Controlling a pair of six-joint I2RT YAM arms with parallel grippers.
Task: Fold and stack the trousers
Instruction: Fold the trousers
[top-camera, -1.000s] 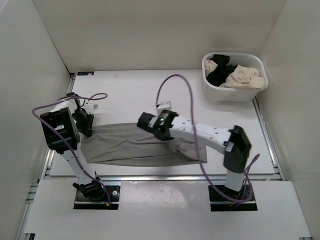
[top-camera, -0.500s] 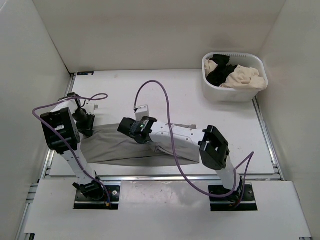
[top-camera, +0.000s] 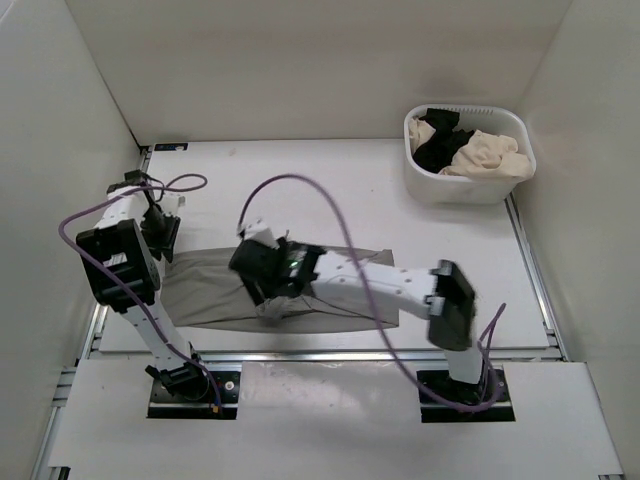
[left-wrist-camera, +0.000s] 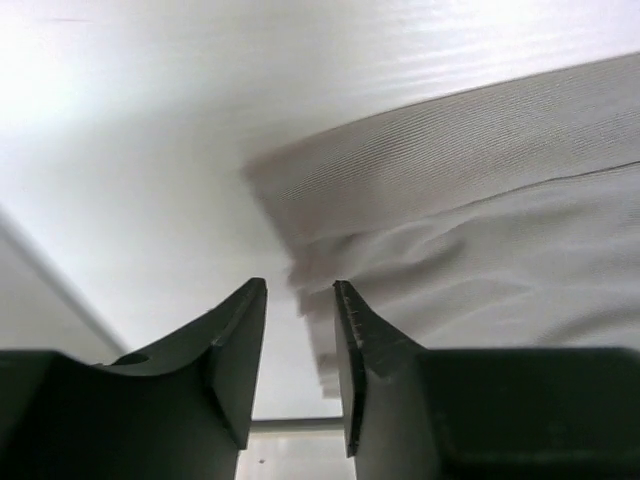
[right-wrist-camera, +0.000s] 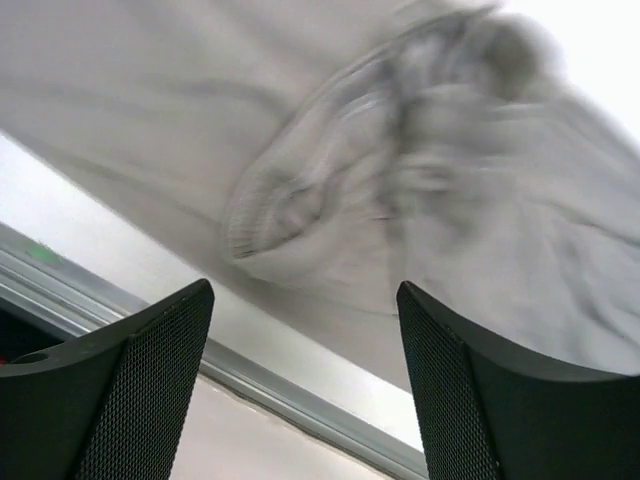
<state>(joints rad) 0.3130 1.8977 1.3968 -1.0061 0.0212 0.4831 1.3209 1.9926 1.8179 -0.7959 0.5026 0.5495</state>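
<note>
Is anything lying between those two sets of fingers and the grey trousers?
Nothing visible. The right gripper, fingers open, hangs directly over the trousers; the left gripper sits at their left end. The basket stands far off.

L arm at 8 o'clock: white tubular links w/ boxy black joint housings; thin purple L cable loops off it; R arm at 5 o'clock: same white/black build, longer purple R cable arching over, small green light nr wrist; both sit on black base plates at 6 o'clock; L gripper: matte black wedge fingers, one w/ toothed inner edge; R gripper: black fingers w/ dimpled mesh texture.
</note>
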